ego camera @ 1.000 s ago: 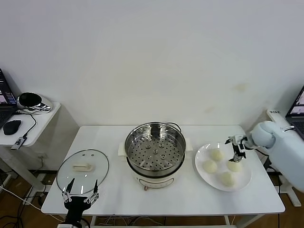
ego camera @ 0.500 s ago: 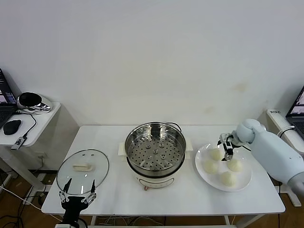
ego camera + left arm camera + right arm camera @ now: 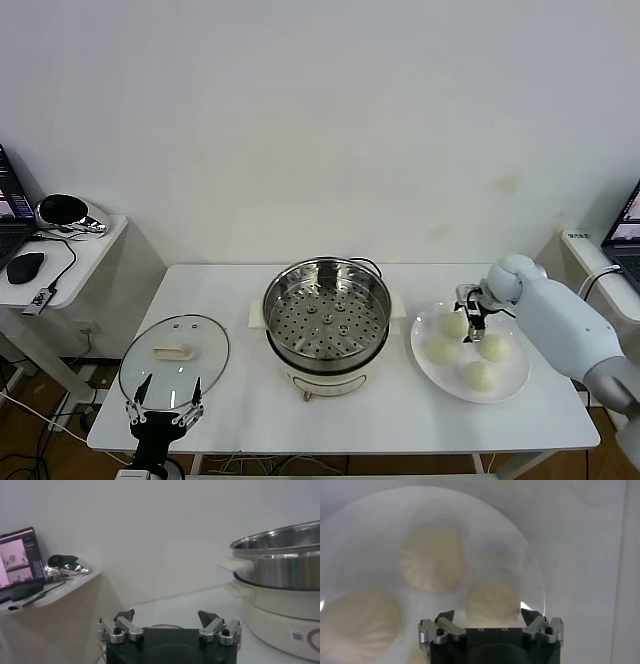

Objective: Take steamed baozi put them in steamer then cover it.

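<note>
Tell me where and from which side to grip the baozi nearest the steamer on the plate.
Grip that baozi across its round sides, coming straight down from above. It is a smooth dome sitting low on the plate, with other buns close beside it, so a side approach looks crowded. The right gripper is above the rear bun, jaws open.

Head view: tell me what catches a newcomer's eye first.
The shiny steamer stands uncovered at the table's middle, its perforated tray bare. To its right, four baozi lie on a white plate, and the right gripper hangs over the rear one with its fingers apart. The glass cover lies flat at the table's left, with the open left gripper at the front edge near it.
</note>
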